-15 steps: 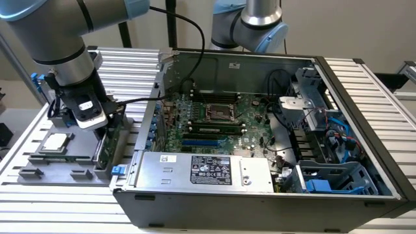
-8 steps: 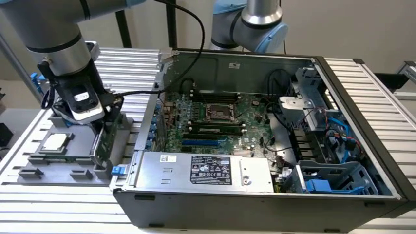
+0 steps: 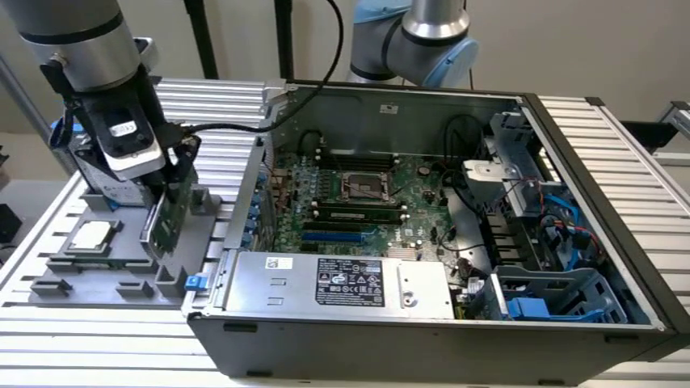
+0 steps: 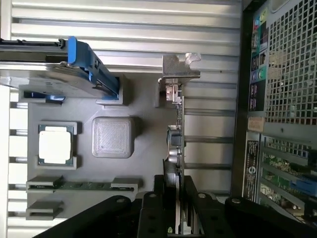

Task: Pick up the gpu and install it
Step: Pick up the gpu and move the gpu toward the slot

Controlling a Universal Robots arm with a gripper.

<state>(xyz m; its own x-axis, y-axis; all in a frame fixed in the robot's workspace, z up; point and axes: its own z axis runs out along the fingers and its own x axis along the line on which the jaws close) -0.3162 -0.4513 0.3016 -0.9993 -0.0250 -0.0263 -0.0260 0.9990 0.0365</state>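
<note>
Gripper (image 3: 173,179) (image 4: 177,201) first: we see its black fingers (image 4: 162,210) closed on the upper edge of the gpu (image 3: 163,220) (image 4: 176,130), a thin flat green circuit-board card with a silver metal end bracket, one finger against each face. The card hangs upright, its lower edge raised clear above the holder.

Beneath everything we find the ribbed silver aluminium table (image 3: 609,153) (image 4: 124,29). On it, taking up most of the exterior view's right, lies the large dark grey computer case (image 3: 431,343) (image 4: 292,74), its side open so that the green motherboard (image 3: 361,194) and the silver boxed power supply (image 3: 334,279) face up.

Just beside the case, on the exterior view's left, sits the flat grey plastic holder tray (image 3: 97,279) (image 4: 146,161). The gpu hangs above the part of this tray nearest the case.

In the wrist view we make out the silver hard drive with its blue frame (image 4: 47,82) standing in the tray, apart from the card. The small square silver CPU chip (image 3: 92,236) (image 4: 56,145) lies flat in its own recess. A slim green memory stick (image 4: 81,185) rests on edge between two small grey clips.
</note>
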